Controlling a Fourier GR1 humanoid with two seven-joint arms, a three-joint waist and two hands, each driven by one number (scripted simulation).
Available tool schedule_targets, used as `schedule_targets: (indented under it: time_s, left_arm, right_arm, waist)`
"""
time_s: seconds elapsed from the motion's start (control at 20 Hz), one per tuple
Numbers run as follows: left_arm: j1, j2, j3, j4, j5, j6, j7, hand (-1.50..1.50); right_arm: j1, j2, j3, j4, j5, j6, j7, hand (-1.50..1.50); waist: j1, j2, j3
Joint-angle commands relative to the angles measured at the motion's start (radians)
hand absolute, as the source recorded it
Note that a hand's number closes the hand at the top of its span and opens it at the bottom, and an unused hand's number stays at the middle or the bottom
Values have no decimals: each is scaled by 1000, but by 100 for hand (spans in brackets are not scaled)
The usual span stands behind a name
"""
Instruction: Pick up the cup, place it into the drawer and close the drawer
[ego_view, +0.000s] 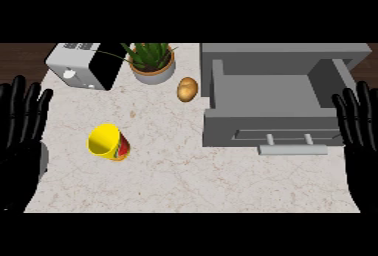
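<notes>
Cup (108, 142) sits on the marble counter (184, 170) in the left-centre of the frame, yellow with a red and green patch on its side. It is seen from above at an angle, its open mouth showing toward the upper left and its base toward the lower right, so its long axis appears to run on that diagonal. How much of its base touches the counter is hard to make out.

At the left edge the left hand (22, 120) shows with fingers straight, apart and pointing up; its palm and lower part merge into darkness and the frame cuts off its outer side. The cup lies to the right of this hand and a little lower than its fingertips, apart from it. At the right edge the right hand (358, 125) stands the same way, fingers straight and spread, holding nothing, partly cut by the frame. It is well apart from the cup, with the drawer between them.

Grey drawer (273, 95) is pulled open in the upper right, its handle (292, 149) toward the bottom of the frame.

Along the top, a toaster (80, 65) stands at upper left, a potted plant (153, 62) beside it, and a potato (187, 89) just left of the drawer.
</notes>
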Motion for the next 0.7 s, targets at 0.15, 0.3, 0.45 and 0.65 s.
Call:
schedule_targets:
  time_s: [0.15, 0.3, 0.45, 0.65]
  left_arm:
    - [3, 35, -53, -8, 140, -163, 4, -150]
    - [56, 8, -42, 64, 331, -224, 55, -150]
    - [66, 49, 46, 85, 424, -265, 64, -150]
    - [51, 69, 71, 142, 470, -298, 102, -150]
  right_arm:
    - [-20, -26, -60, -12, -34, 16, -20, -150]
    - [24, -42, 44, 20, 82, 38, -9, -150]
    - [40, -58, 9, -42, 51, 45, 42, -150]
    - [-61, -100, -59, 70, 2, 94, 14, -150]
  waist:
    - [1, 13, -2]
    - [7, 15, -5]
    - [4, 12, -3]
    - [8, 14, -2]
